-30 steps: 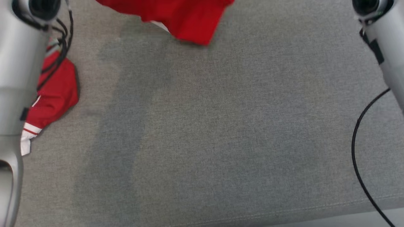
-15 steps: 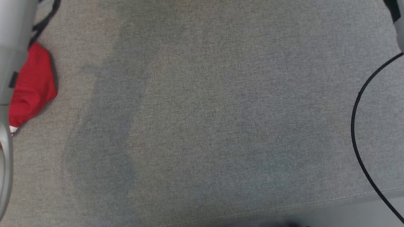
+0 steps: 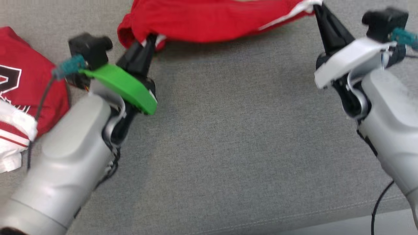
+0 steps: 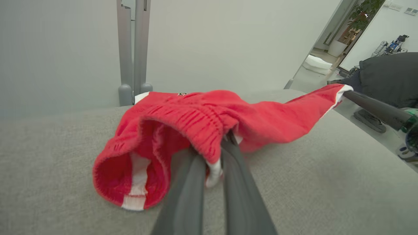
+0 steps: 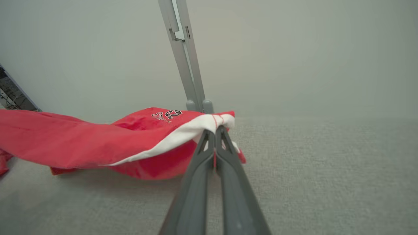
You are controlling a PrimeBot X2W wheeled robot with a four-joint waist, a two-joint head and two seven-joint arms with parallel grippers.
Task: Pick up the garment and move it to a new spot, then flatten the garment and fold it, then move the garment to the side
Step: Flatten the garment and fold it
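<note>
Red knit garment with white trim [image 3: 212, 19] hung stretched between both grippers over the far part of the grey fabric-covered bench [image 3: 228, 137], sagging in the middle. The left gripper [image 3: 148, 40] was clamped on its ribbed, bunched end, and the right gripper [image 3: 318, 9] was pinched tight on the white-edged corner. A second red garment with black lettering [image 3: 19, 85] lay toward the bench's left side. Half a second before, the head view had taken in mostly bare grey fabric and a pale forearm; the grippers had since come down into view.
</note>
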